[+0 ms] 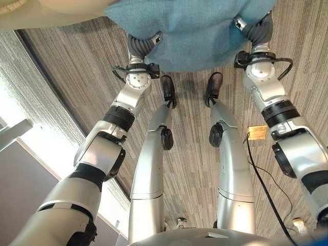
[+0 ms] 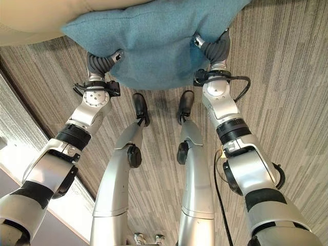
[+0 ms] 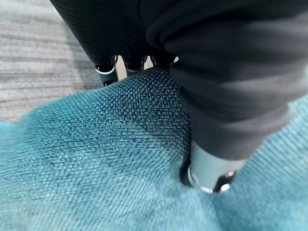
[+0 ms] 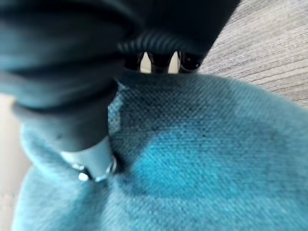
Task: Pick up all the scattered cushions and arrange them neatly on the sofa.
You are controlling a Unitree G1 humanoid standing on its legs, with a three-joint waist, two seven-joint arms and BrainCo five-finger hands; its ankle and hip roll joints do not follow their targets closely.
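I hold a teal woven cushion [image 1: 195, 31] up off the floor between both hands, at the far edge of the view. My left hand [image 1: 141, 46] grips its left near edge and my right hand [image 1: 256, 29] grips its right near edge. In the left wrist view the thumb [image 3: 209, 168] presses into the cushion [image 3: 110, 159] from above, with the fingers [image 3: 106, 72] tucked under its rim. The right wrist view shows the same hold, thumb [image 4: 94, 163] dug into the fabric [image 4: 202, 159]. The beige sofa [image 1: 51, 13] lies just beyond the cushion, at the upper left.
Grey striped carpet [image 1: 66, 66] runs under the arms. A pale ledge and a white frame [image 1: 13, 133] stand along the left side. A small yellow tag [image 1: 258, 132] lies on the floor at the right.
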